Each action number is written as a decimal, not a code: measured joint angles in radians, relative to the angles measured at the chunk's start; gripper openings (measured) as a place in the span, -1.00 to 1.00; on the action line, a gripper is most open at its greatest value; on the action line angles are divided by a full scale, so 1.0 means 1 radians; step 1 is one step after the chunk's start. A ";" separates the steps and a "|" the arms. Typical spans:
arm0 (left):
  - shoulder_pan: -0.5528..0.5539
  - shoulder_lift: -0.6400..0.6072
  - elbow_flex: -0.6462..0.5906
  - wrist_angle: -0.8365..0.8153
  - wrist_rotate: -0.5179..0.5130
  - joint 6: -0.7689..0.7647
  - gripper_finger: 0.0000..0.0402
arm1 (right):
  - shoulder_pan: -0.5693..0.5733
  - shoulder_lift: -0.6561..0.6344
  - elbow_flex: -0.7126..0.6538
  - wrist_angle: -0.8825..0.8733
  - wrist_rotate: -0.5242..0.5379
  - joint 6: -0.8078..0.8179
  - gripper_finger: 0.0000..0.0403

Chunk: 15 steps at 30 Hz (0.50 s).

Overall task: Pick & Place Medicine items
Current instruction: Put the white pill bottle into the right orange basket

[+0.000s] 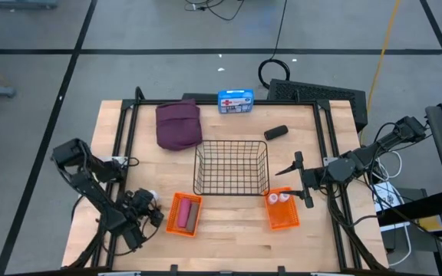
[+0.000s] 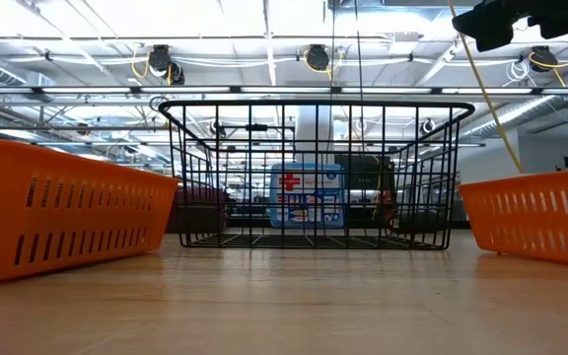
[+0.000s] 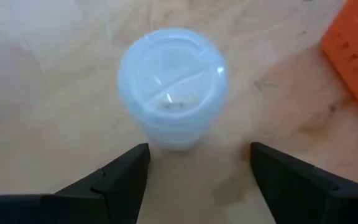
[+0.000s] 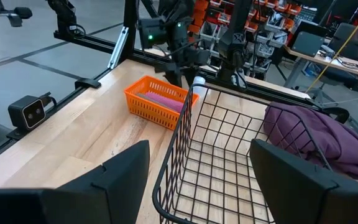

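A small white bottle (image 3: 173, 87) stands upright on the table near the front left, its lid up. My left gripper (image 3: 197, 171) hangs open just over it, pointing steeply down, a finger on either side and short of it; in the high view the left gripper (image 1: 150, 205) is beside the bottle (image 1: 150, 196). The left orange basket (image 1: 184, 214) holds a pink cylinder (image 4: 160, 99). The right orange basket (image 1: 281, 208) holds two white bottles (image 1: 278, 198). A maroon pouch (image 1: 178, 124) and a dark-grey piece (image 1: 275, 132) lie at the back. My right gripper (image 1: 288, 182) waits open above the wire basket's right side.
A black wire basket (image 1: 231, 167) stands mid-table between the two orange baskets. A blue first-aid box (image 1: 235, 101) stands at the far edge. Black rails frame the table's left (image 1: 121, 130) and right sides. Bare wood lies along the front edge.
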 joint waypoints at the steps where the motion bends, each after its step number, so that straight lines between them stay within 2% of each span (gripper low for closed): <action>1: -0.001 0.012 0.002 0.000 -0.004 0.003 0.42 | 0.000 0.000 0.000 0.000 0.000 0.000 0.32; 5: -0.008 0.036 0.003 -0.001 -0.023 0.003 0.38 | 0.000 0.000 0.000 0.000 0.000 0.000 0.32; 15: 0.007 0.042 -0.003 -0.066 -0.125 -0.030 -0.04 | 0.000 0.000 0.000 0.000 0.000 0.000 0.32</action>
